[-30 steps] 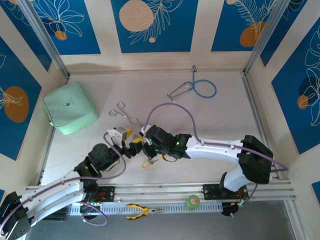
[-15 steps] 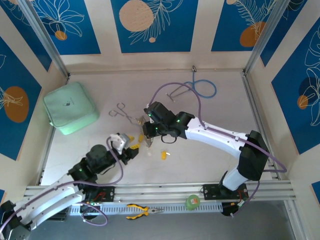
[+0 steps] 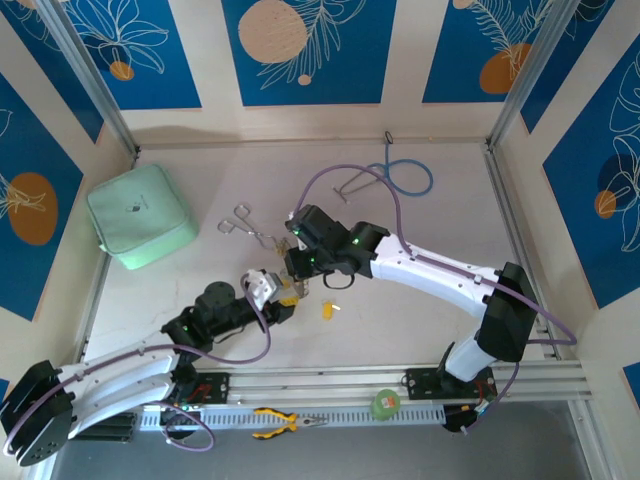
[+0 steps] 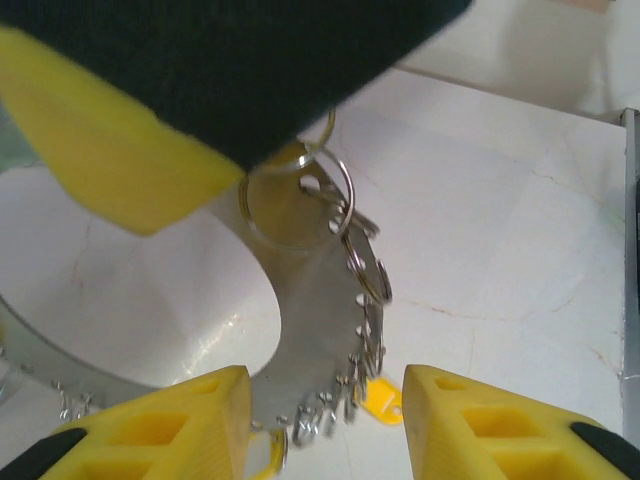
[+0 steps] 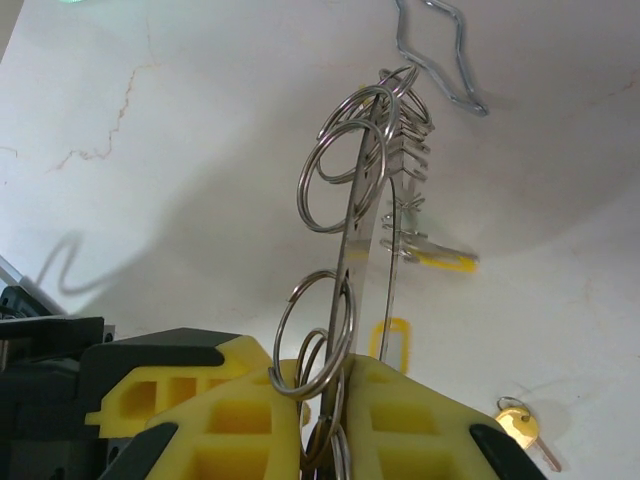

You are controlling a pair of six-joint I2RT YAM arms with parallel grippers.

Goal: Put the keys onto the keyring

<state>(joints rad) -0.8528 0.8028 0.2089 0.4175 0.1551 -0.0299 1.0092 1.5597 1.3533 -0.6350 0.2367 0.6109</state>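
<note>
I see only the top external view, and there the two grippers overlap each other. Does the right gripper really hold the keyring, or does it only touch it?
Observer: It holds it. In the right wrist view the right gripper has its jaws clamped on the keyring, which sits edge-on between them.
Operator: And the left gripper, is it closed on something?
Observer: No. In the left wrist view the left gripper has its jaws apart, and the fringed rim of the keyring shows between them.
Operator: What hangs on the rim? It is too small for me.
Observer: The right wrist view shows several small split rings on it; those nearest the camera carry no key.
</note>
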